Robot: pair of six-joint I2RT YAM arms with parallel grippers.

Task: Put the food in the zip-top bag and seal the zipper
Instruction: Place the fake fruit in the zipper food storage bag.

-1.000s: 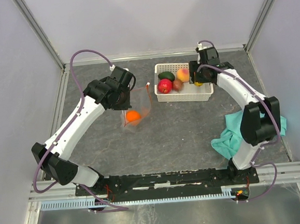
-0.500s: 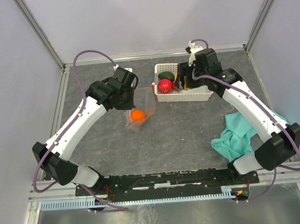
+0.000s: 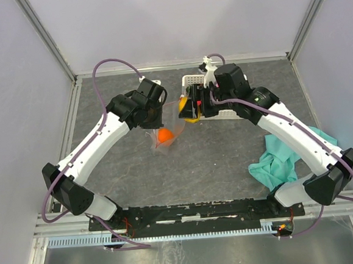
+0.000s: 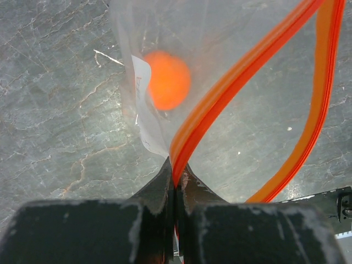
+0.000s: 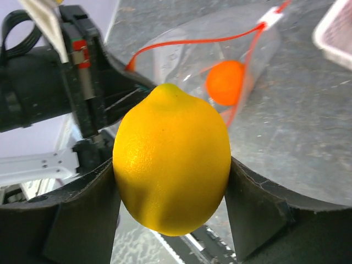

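My left gripper [image 4: 176,179] is shut on the red zipper [image 4: 242,71] at one corner of the zip-top bag [image 3: 167,129] and holds the bag up off the table with its mouth gaping. One orange fruit [image 4: 168,80] lies inside the bag. A yellow lemon-shaped toy fruit [image 5: 171,159] is clamped between the fingers of my right gripper [image 5: 171,187]. In the top view that fruit [image 3: 192,117] hangs just right of the bag's mouth. From the right wrist, the bag [image 5: 187,60] and its orange [image 5: 224,82] lie just beyond the lemon. Other food is hidden under my right arm.
The white basket [image 3: 189,80] stands behind my right wrist, mostly covered by the arm; its corner [image 5: 335,33] shows in the right wrist view. A teal cloth [image 3: 283,160] lies crumpled at the right, near the right arm's base. Metal frame rails border the grey tabletop.
My right arm has swung left from the basket, carrying the yellow fruit up to the bag's mouth. The left arm has shifted the bag slightly right.
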